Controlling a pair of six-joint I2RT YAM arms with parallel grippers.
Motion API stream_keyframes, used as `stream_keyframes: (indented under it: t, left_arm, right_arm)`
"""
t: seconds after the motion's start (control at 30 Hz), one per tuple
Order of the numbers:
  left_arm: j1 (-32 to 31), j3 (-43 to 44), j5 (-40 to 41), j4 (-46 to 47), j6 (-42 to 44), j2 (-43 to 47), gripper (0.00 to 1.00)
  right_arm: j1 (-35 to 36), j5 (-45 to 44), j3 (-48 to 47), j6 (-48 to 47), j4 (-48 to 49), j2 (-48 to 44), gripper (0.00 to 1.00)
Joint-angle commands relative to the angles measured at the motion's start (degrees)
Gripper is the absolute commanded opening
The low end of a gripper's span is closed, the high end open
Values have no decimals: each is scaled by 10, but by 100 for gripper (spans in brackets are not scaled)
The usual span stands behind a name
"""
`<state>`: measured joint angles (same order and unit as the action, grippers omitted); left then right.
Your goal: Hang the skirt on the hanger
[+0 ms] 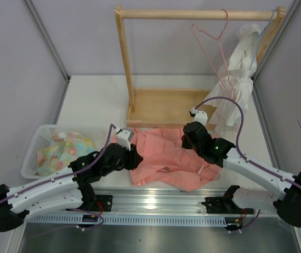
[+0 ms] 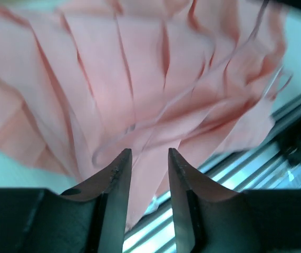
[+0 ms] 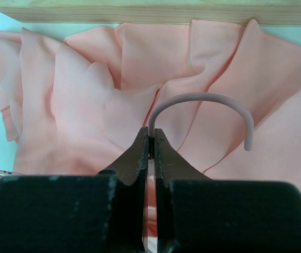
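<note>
The salmon-pink pleated skirt (image 1: 161, 153) lies crumpled on the table in front of the wooden rack, between my two arms. My right gripper (image 3: 151, 130) is shut on the stem of the pink wire hanger (image 3: 203, 96), whose hook curves up and right over the skirt (image 3: 81, 105). In the top view the right gripper (image 1: 188, 138) sits at the skirt's right edge. My left gripper (image 2: 149, 153) is open at the skirt's left edge (image 1: 134, 158), its jaws apart well above the pleats (image 2: 113, 68). A thin hanger wire (image 2: 130, 128) runs across the fabric ahead of the fingers.
A wooden rack with a base tray (image 1: 161, 108) and a top rod (image 1: 197, 14) stands behind the skirt. A second pink hanger (image 1: 213, 42) and a white garment (image 1: 237, 79) hang from it. A white basket (image 1: 37, 142) holding patterned cloth (image 1: 66, 150) is at left. A metal rail (image 1: 155, 197) runs along the near edge.
</note>
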<state>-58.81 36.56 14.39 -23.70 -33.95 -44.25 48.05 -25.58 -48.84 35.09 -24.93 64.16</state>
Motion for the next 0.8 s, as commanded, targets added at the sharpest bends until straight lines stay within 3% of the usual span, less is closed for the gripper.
stream_keyframes:
  t: [0.0,0.13,0.23,0.77]
  left_arm:
    - [-80,-29,62,-40,-98,7,37]
    - [-210,-16,130,-100,-164,-50,37]
    - [-263,-8,154,-121,-197,-89,38]
    - [-289,12,152,-76,-132,-211,43]
  right_arm:
    - [-2,-7,-1,-12,22,0,0]
    - [-3,-3,-1,-13,27,3,0]
    - [-3,-3,-1,-12,28,4,0]
    - [-5,-2,-2,-12,23,0,0]
